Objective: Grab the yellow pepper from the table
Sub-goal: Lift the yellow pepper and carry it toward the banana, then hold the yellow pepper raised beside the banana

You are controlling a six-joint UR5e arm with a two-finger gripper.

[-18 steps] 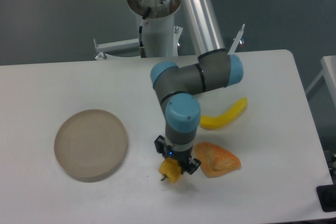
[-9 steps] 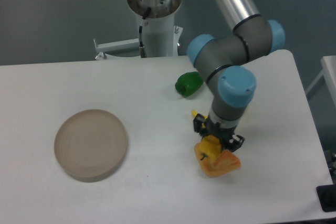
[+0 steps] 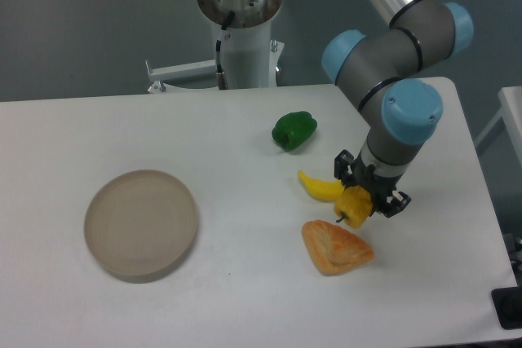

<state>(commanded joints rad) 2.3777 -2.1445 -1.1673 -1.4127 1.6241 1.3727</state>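
Note:
The yellow pepper point(image 3: 355, 204) is a small lumpy yellow-orange fruit with a short dark stem pointing down-left. My gripper point(image 3: 367, 198) is shut on it and holds it off the white table point(image 3: 245, 299), above the right end of the banana and just up-right of the orange pastry. The black fingers point(image 3: 342, 170) clamp it from both sides, and the arm's wrist hides the pepper's top.
A yellow banana point(image 3: 319, 187) lies left of the gripper, partly hidden by it. An orange triangular pastry point(image 3: 336, 247) lies just below. A green pepper point(image 3: 294, 130) sits further back. A round beige plate point(image 3: 141, 224) lies at the left.
The arm has carried the yellow pepper from the front middle of the table to the right and farther back. It now hangs beside the banana, past the pastry.

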